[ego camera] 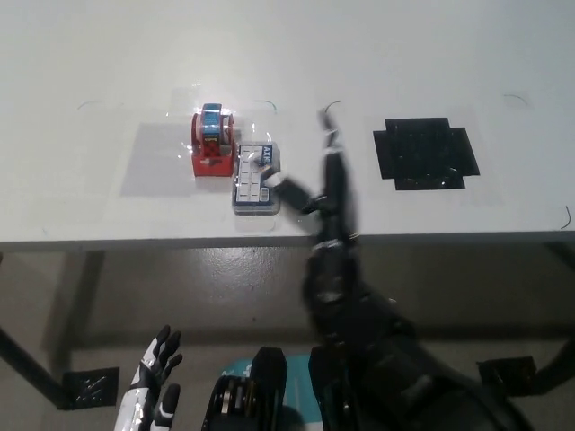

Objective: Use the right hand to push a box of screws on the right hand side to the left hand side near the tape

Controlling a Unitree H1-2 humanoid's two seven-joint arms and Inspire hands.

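The box of screws [254, 179], clear with a blue label, lies on the white table [108, 81] right beside the red tape dispenser [213, 144], touching or nearly touching its right side. My black right hand [325, 180] is blurred, lifted off to the right of the box with fingers spread, holding nothing. Its thumb still overlaps the box in the picture. My white left hand [153, 393] hangs open below the table edge at the lower left.
A black cross-shaped mat [426, 153] lies on the table at the right. The table's front edge runs across the picture at about mid height; table legs and foot plates [90, 388] show on the floor below.
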